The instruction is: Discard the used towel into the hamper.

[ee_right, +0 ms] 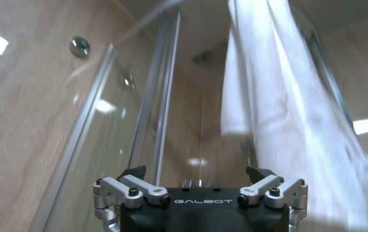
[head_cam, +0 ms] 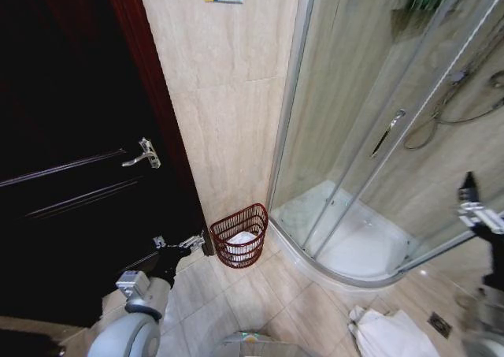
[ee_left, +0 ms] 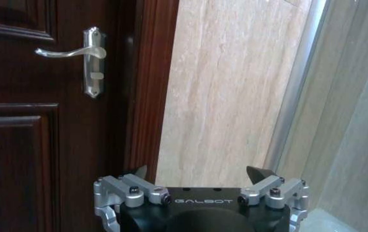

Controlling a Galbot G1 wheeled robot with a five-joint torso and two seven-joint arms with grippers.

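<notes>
Two grippers stood with fingers open and empty. Hamper (head_cam: 239, 236) sat on the floor against the far wall, just right of the left gripper (head_cam: 183, 244); right gripper (head_cam: 472, 199) was well apart, far right.

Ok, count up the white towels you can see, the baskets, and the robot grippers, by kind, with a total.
White towels: 3, in the hamper, on the floor, hanging
Hampers: 1, hamper
Grippers: 2, left gripper, right gripper
Total: 6

Dark door (head_cam: 71, 160), glass shower enclosure (head_cam: 378, 136)
</notes>
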